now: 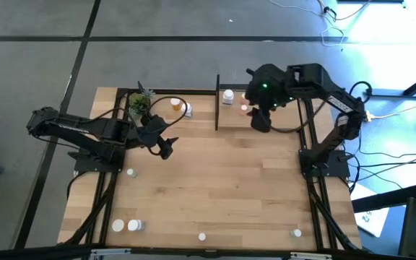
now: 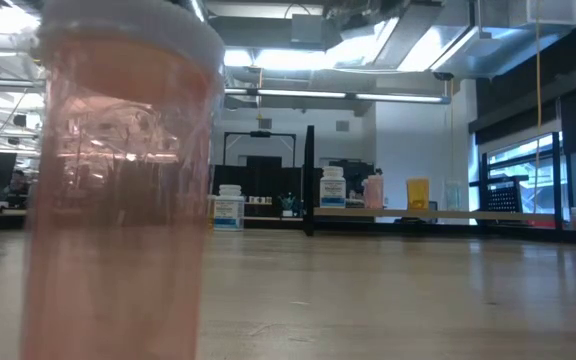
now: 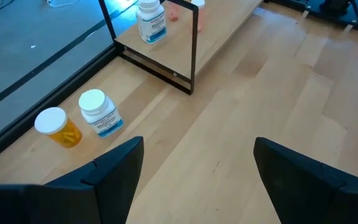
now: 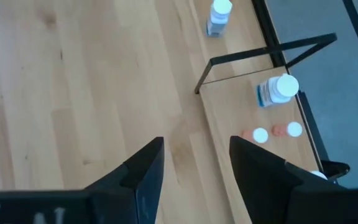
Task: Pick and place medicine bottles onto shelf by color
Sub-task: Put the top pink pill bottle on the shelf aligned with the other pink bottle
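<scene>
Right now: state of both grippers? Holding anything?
Left gripper: open, holding nothing, above the bare table near the orange bottle.
Right gripper: open, holding nothing, above the table beside the shelf.

Legible text: none. White medicine bottles (image 3: 151,22) on the shelf (image 3: 229,31) and table carry blue-printed labels, wording too small to read.

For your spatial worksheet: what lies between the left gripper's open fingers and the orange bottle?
Bare tabletop and a white bottle between left gripper and orange bottle, per the left wrist view.
</scene>
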Motion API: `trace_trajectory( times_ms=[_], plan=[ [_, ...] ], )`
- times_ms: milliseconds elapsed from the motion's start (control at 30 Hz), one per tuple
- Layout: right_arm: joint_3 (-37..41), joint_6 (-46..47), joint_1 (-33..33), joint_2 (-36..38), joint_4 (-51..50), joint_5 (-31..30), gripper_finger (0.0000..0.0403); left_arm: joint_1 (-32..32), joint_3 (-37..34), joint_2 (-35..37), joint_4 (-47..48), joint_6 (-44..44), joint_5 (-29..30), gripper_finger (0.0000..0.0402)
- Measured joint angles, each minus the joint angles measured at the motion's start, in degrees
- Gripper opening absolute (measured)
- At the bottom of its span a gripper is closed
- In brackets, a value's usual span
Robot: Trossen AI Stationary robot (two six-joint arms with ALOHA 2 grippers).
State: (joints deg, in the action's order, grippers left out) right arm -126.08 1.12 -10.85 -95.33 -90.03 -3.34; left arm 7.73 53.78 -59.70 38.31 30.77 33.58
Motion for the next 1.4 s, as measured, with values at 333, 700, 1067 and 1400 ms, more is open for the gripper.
trace_trajectory(
  times_ms=[333, 700, 1067, 1400],
  plan=[
    [18.1, 5.8, 4.0, 11.3, 10.6, 0.7, 0.0184, 0.0, 0.0, 0.0, 0.1, -1.4, -0.1, 0.0298],
    [41.9, 16.4, 9.6, 20.5, 25.9, 2.0, 0.0184, 0.0, 0.0, 0.0, 0.1, -1.5, -0.6, 0.0298],
    [60.6, 20.7, 8.6, 20.5, 36.7, -2.0, 0.0184, 0.0, 0.0, 0.0, 0.0, -1.4, -1.2, 0.0298],
    [65.6, 21.9, -0.7, 20.5, 45.0, -2.5, 0.0116, 0.0, 0.0, 0.0, -0.4, -1.3, -1.2, 0.0298]
  ],
)
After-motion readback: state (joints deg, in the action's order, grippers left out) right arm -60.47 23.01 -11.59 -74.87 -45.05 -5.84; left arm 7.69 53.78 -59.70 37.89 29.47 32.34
